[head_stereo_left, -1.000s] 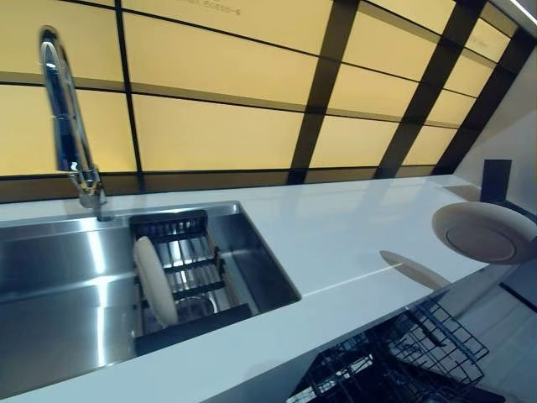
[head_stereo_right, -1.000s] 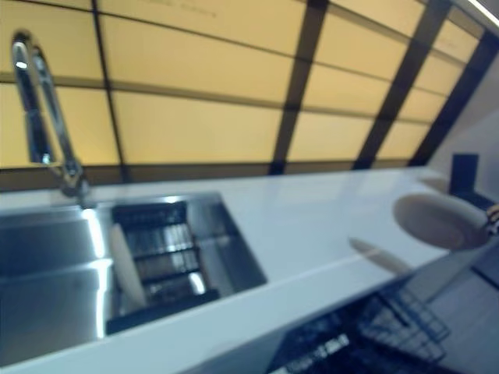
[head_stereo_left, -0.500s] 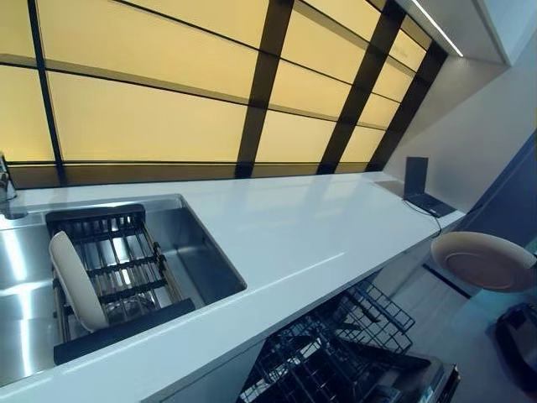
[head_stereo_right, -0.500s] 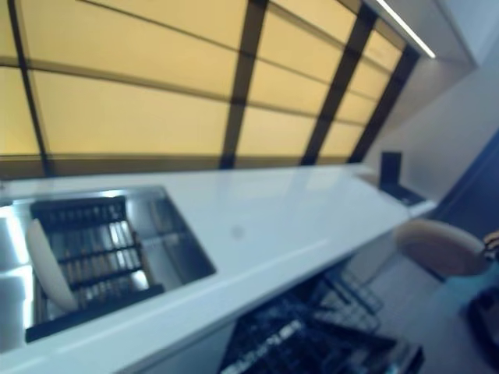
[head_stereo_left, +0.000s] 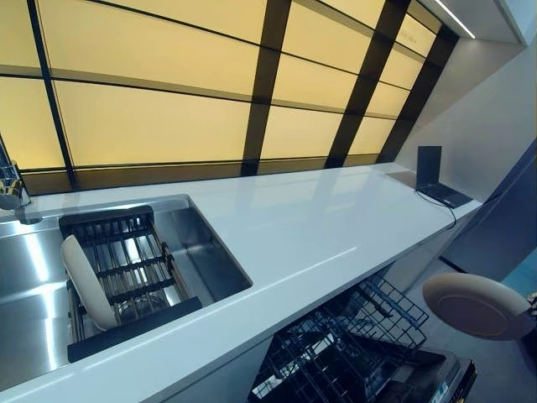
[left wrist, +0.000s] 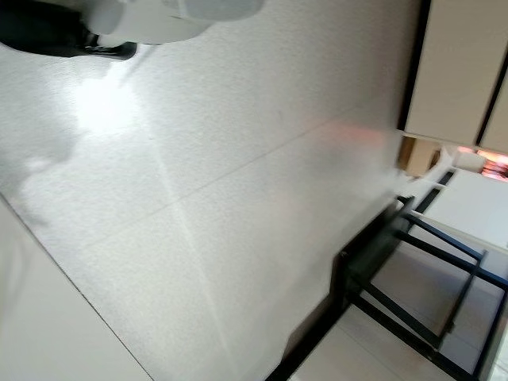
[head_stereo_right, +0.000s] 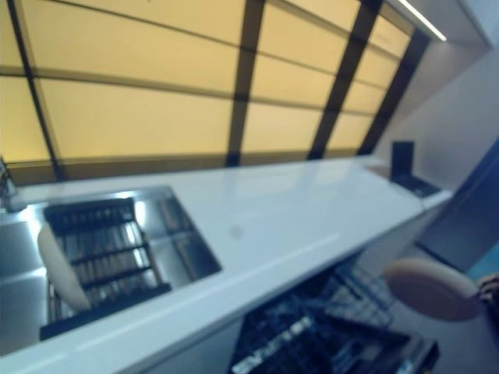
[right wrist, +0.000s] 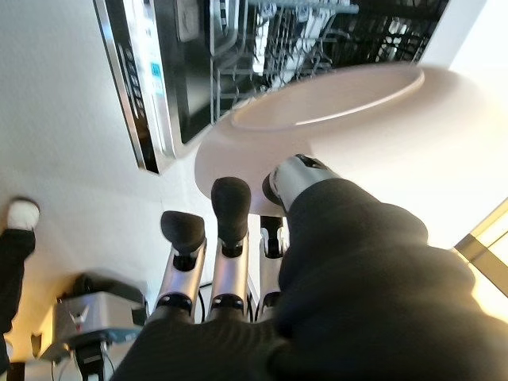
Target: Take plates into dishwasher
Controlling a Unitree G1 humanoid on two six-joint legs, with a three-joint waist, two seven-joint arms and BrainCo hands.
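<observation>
Beige plate (head_stereo_left: 477, 306), lower right of the head views, held in the air beside the open dishwasher (head_stereo_left: 369, 357), clear of the white countertop (head_stereo_left: 310, 227). The right wrist view shows the right hand (right wrist: 238, 238) grasping this plate: the thumb presses on its rim from one side while the dark-tipped fingers (right wrist: 230, 202) reach under the other face. In the head views only a sliver of that hand shows at the right edge, touching the plate's rim. Below and left of the plate, the dishwasher's black wire rack (head_stereo_left: 336, 353) is pulled out under the counter edge. A second plate (head_stereo_left: 86, 281) stands on edge in the black drying rack (head_stereo_left: 126, 269) inside the steel sink (head_stereo_left: 25, 285), lower left. A small laptop (head_stereo_left: 436, 176) sits open at the counter's far right end. The left hand appears in no view; its wrist camera shows pale floor (left wrist: 198, 198) and a dark frame (left wrist: 421, 286).
</observation>
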